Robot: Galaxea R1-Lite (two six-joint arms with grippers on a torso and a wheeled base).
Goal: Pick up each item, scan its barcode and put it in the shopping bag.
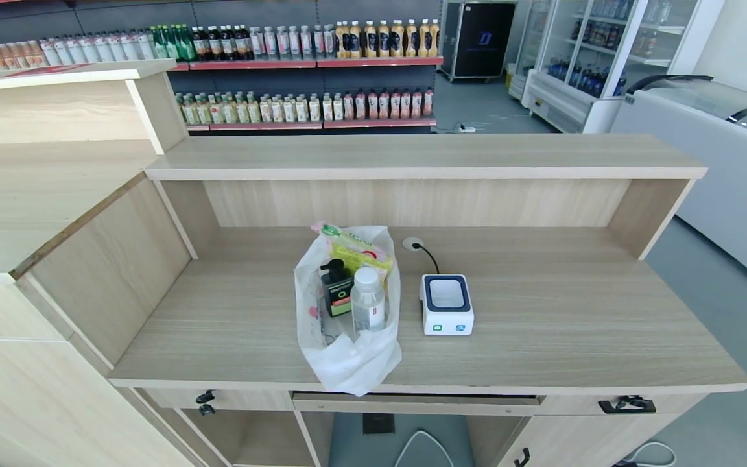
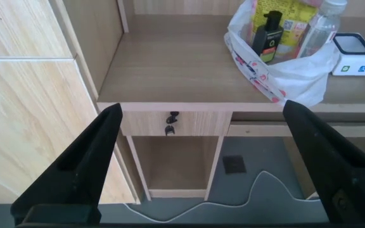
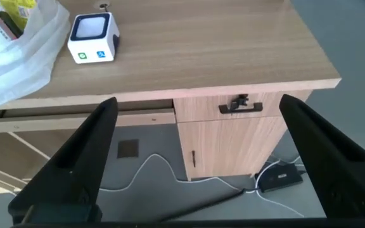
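Left hand and right hand hung wide open low before the surface, while the loaded shopping bag looked thin, floppy, best gathered by its rim.

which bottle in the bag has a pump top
The black bottle, standing left of the clear bottle in the shopping bag; the clear bottle has a flat white cap.
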